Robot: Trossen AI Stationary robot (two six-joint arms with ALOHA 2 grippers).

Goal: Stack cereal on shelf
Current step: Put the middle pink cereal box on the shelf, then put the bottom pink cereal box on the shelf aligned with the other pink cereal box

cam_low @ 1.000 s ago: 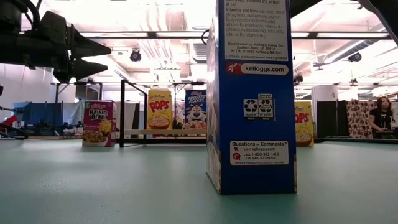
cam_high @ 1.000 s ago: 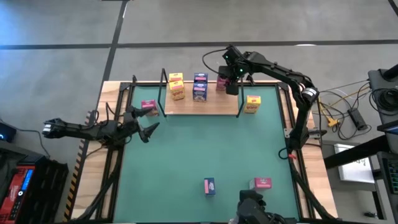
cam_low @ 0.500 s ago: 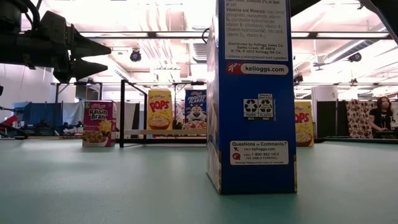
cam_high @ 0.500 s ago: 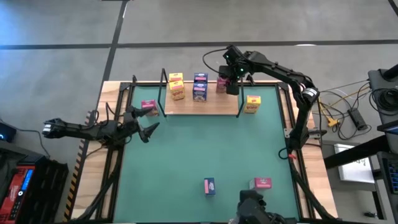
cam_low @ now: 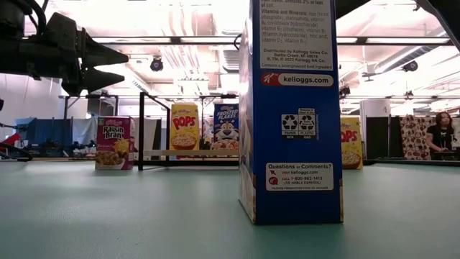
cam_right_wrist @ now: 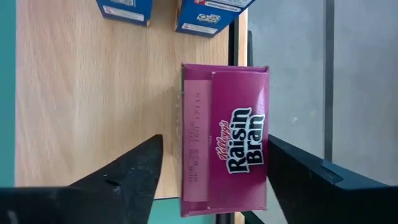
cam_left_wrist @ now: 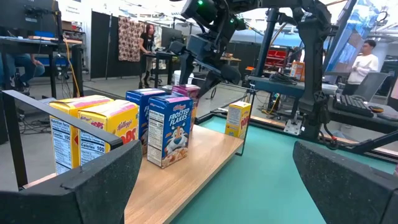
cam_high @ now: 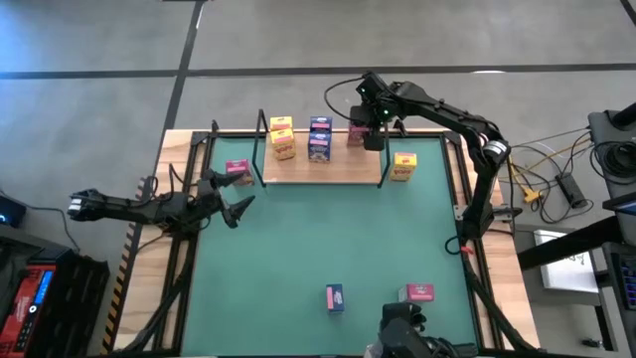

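The shelf (cam_high: 328,169) is a light wood board at the mat's far side. Two yellow cereal boxes (cam_high: 282,138), blue ones (cam_high: 319,138) and a pink Raisin Bran box (cam_right_wrist: 227,146) stand on it. The pink box is at the board's far right corner. My right gripper (cam_right_wrist: 214,180) is open, slanting down over it with a finger on each side. My left gripper (cam_high: 234,207) waits open and level above the mat's left side. Loose boxes stand on the mat: pink (cam_high: 238,171), yellow (cam_high: 403,166), blue (cam_high: 335,297), pink (cam_high: 419,293). My right gripper has a clear gap between one finger (cam_right_wrist: 134,177) and the pink box's broad face (cam_right_wrist: 186,149). The other finger (cam_right_wrist: 298,171) stands right at the opposite face (cam_right_wrist: 264,149); I cannot tell whether it touches. The box stands upright on the board.
Thin black wire uprights (cam_high: 260,149) stand at the shelf's ends. A black rail (cam_right_wrist: 239,37) runs along its far edge beside the pink box. The green mat (cam_high: 318,239) lies between the shelf and the near boxes. A person (cam_low: 440,135) stands far behind the table.
My right gripper has opened a little around the pink box on the shelf, and the arm has stayed where it was. The box remains standing on the board.
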